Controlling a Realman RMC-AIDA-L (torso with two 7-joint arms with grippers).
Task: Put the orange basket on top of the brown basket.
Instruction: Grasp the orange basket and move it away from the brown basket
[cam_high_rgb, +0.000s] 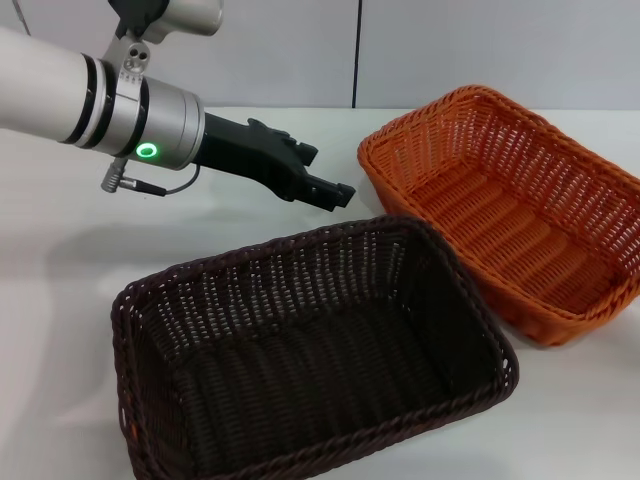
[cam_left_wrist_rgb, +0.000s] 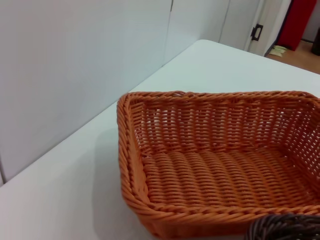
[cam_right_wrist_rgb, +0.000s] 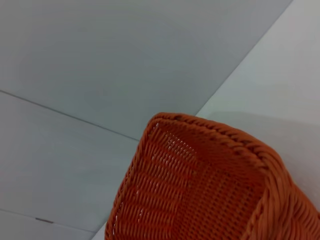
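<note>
Orange basket (cam_high_rgb: 510, 215) sits on the white desk (cam_high_rgb: 60, 240) just behind the brown basket (cam_high_rgb: 310, 350) — left gripper (cam_high_rgb: 340, 193) hovers left of it, fingers wide open.

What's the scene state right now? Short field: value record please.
orange basket: on the table, empty, beside and touching the brown basket, not stacked
brown basket: on the table, nearer the robot, empty
left gripper: above the table, just short of the orange basket's near-left corner, holding nothing
right gripper: not visible in the head view; its wrist camera looks closely at one corner of the orange basket
task: not yet done
</note>
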